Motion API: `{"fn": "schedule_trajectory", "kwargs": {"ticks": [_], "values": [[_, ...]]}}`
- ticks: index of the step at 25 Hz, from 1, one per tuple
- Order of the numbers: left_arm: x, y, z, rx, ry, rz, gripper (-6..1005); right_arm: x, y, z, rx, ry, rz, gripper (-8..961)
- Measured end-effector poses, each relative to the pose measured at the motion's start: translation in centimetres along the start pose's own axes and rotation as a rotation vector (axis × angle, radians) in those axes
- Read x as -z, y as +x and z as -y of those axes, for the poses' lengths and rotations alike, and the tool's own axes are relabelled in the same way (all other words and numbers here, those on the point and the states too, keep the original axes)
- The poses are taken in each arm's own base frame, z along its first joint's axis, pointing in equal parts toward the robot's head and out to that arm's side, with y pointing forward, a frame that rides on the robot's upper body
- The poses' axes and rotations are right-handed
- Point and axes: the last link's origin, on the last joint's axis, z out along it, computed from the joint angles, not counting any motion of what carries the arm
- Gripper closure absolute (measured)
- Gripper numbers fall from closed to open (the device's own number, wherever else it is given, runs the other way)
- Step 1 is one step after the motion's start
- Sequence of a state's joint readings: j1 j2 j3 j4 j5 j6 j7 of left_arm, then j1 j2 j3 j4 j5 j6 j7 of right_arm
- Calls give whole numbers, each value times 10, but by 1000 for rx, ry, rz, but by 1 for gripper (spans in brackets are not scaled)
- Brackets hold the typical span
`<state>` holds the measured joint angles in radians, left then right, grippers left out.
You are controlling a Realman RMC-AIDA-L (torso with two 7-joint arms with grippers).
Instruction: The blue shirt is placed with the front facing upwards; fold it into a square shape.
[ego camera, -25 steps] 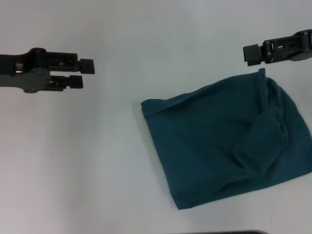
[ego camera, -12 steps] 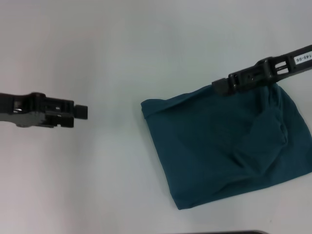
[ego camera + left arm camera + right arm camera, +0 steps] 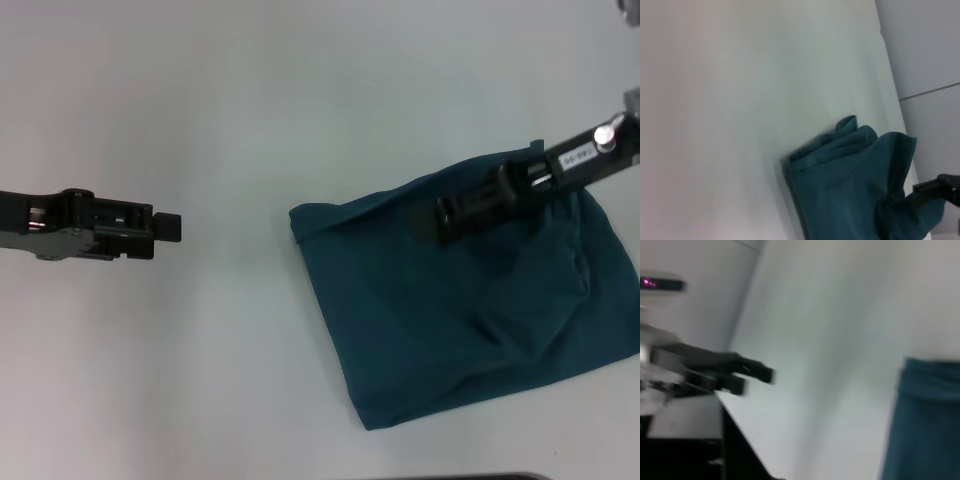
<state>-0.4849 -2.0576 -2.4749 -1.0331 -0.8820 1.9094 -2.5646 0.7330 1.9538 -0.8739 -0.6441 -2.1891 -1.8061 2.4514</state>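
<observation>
1. Now, right gripper: over upper part of the blue shirt, arm reaching in from the right edge. Jaw state can't tell; tip dark against cloth in head view, no grip on fabric visible.
2. Left gripper: over bare table, well apart from shirt on robot's left side, tip pointing toward the shirt. Fingers are part open, nothing between them.
3. Blue shirt: folded into rough rectangle, lying flat on right half of table, skewed, not square to table edge. Top edge shows a rolled fold; a crease bump runs down the right part. In head view, right side reaches frame edge.
4. Left wrist view: shirt bunched in layers at near corner; dark tip of right gripper just beside its far side.
5. Right wrist view: shirt edge and left gripper beyond, blurred.
6. Table: plain white, dark strip at its near edge.
</observation>
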Motion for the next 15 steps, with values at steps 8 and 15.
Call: {"fn": "schedule_trajectory", "kwargs": {"ticks": [8,15], "values": [[0,2,-1,-7,1,-5,325,10,6,16,-59,118,-35,75],[4,6,-1,-12,4,-22,325,33,24,37,-128,246,-94,92]]}}
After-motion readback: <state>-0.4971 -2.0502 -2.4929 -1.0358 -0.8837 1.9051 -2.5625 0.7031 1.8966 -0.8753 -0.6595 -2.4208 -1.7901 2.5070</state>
